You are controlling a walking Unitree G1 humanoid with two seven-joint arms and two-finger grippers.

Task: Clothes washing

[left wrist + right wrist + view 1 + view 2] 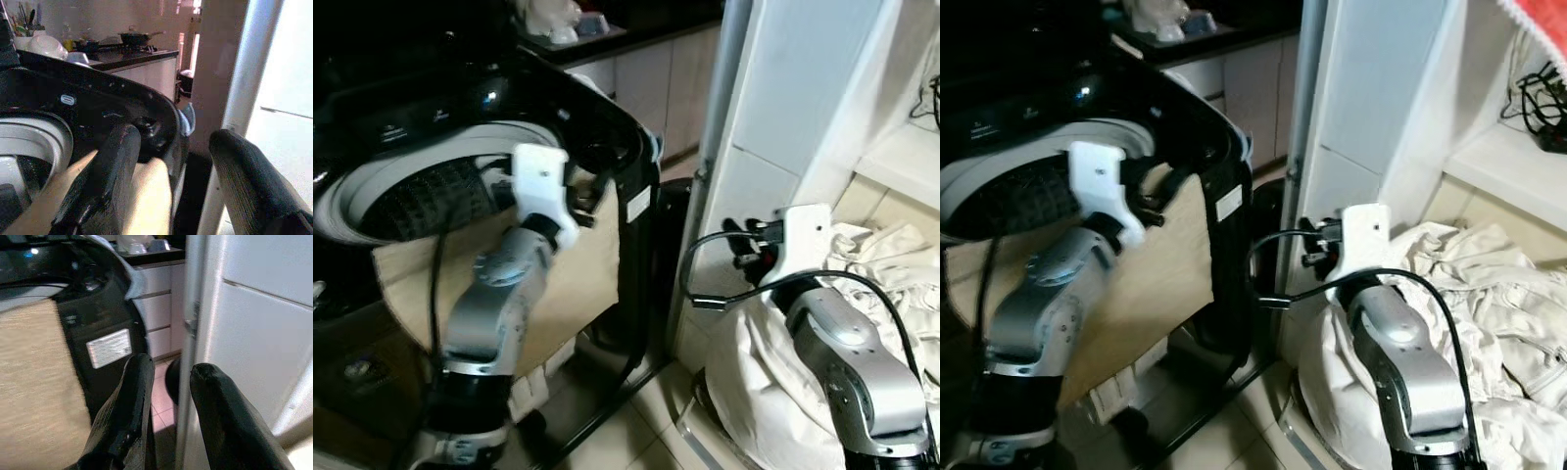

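A beige cardboard sheet stands against the washer's [607, 147] front, below the drum opening; head view puts the left end effector [582, 201] there. Left wrist: fingers apart, one near the cardboard. Right wrist: right end effector [166, 406] parted, empty. Next, I'd judge, leave the cardboard where it is.

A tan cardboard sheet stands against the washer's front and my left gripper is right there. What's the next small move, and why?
Probably leave the tan cardboard where it is. It stands against the front of the washer and isn't laundry. The left gripper sits open at the rim with one finger near the cardboard's top edge. The right gripper hangs open and empty beside the white laundry pile.
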